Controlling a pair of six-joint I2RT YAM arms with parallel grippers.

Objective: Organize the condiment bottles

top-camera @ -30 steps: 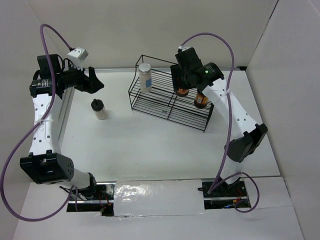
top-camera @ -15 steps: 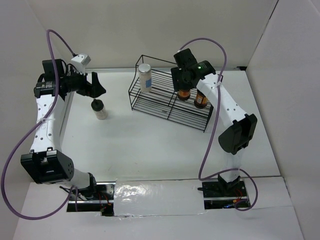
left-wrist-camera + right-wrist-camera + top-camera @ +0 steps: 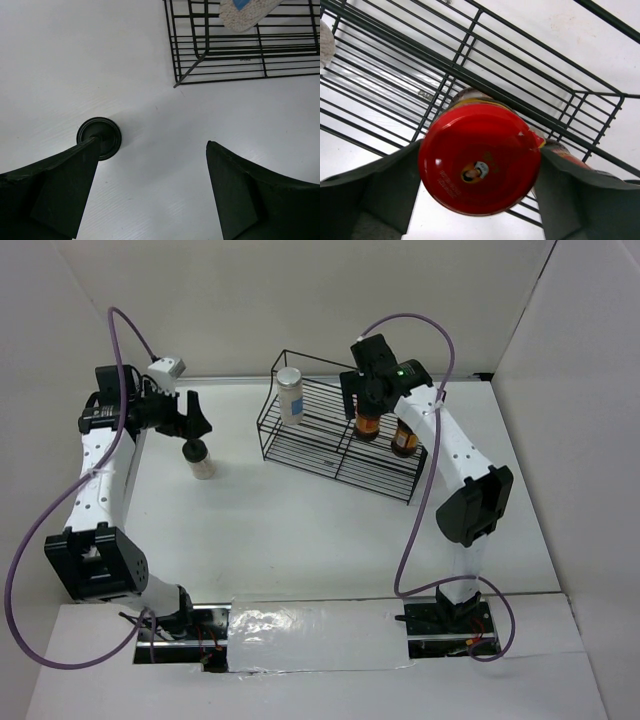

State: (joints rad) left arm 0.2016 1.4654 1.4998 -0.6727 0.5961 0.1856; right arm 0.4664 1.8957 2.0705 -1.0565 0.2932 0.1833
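The left gripper (image 3: pixel 152 146) hangs with jaws spread wide over the black-capped bottle (image 3: pixel 99 138). The bottle stands on the surface (image 3: pixel 60 60) outside the wire rack (image 3: pixel 240 65), off its shaker end. Its cap lies under one finger, not between the two, so a straight descent could knock it over. The right gripper (image 3: pixel 480 150) brackets a red-lidded jar (image 3: pixel 479 167) inside the rack; whether it clamps I cannot tell. If it does, pulling away could tip that jar into its twin (image 3: pixel 404 438) in the same rack. The white-capped shaker (image 3: pixel 290 390) stands at the rack's far end.

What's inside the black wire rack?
A white-capped shaker, a brown jar, and a second jar mostly hidden under the right pincer; its red lid shows only from the wrist.
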